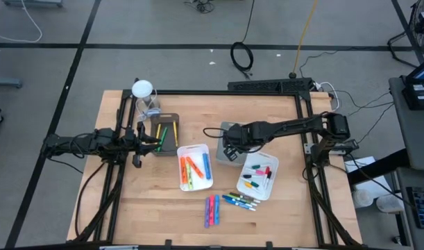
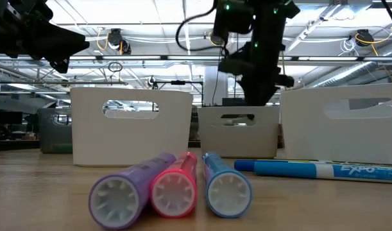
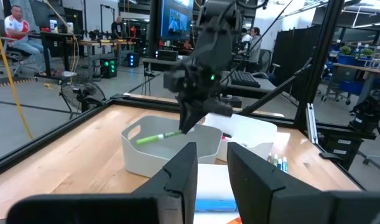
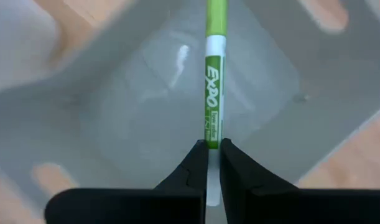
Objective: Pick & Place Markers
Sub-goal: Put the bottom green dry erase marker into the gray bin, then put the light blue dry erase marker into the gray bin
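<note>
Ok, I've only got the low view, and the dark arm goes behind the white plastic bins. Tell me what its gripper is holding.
Observer: The right gripper is shut on a slim green Expo marker, gripped near one end.
Operator: Give me what's under it.
Observer: A grey rectangular plastic tray; the marker is over its inside.
Operator: Now report the other arm.
Observer: The left gripper is open with nothing between its fingers, and sits beside a dark rectangular tray on the table's left side.
</note>
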You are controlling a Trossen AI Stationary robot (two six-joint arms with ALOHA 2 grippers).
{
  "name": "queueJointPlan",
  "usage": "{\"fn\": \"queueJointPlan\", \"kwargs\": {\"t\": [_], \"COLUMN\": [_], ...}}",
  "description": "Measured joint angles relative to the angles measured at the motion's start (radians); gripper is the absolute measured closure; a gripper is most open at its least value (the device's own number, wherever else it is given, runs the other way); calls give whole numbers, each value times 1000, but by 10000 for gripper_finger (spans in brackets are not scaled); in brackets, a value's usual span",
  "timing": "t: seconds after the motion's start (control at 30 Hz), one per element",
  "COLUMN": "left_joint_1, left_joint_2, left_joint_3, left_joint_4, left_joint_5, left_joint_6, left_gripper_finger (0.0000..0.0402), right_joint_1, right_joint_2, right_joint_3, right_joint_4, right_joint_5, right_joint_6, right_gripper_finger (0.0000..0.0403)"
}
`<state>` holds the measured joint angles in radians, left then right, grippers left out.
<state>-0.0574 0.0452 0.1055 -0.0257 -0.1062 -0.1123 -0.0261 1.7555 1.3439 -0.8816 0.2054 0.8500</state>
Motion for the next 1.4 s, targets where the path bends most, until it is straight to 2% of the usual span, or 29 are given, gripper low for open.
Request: {"fn": "queueJointPlan", "kwargs": {"t": [0.2, 0.6, 0.73, 0.87, 1.07, 1.23, 1.4], "left_joint_1": [0, 0, 0, 0, 0, 0, 0], "left_joint_2": [0, 0, 0, 0, 0, 0, 0], "left_joint_3": [0, 0, 0, 0, 0, 0, 0], "left_joint_4": [0, 1, 0, 0, 0, 0, 1], "left_joint_5": [0, 0, 0, 0, 0, 0, 0], "left_joint_6": [0, 0, 0, 0, 0, 0, 0], "left_gripper_finger": [311, 311, 311, 311, 311, 311, 311], "right_joint_1": [4, 22, 60, 163, 388, 584, 722], "right_joint_2": [-18, -43, -56, -88, -120, -111, -64], "right_joint_3": [0, 1, 1, 2, 1, 1, 0], "right_joint_4": [41, 62, 154, 336, 597, 830, 1028], "right_joint_5": [-14, -26, -95, -155, -155, -155, -149], "right_joint_6": [-26, -56, -123, -179, -268, -350, -449], "right_gripper_finger": [382, 309, 301, 306, 316, 312, 302]}}
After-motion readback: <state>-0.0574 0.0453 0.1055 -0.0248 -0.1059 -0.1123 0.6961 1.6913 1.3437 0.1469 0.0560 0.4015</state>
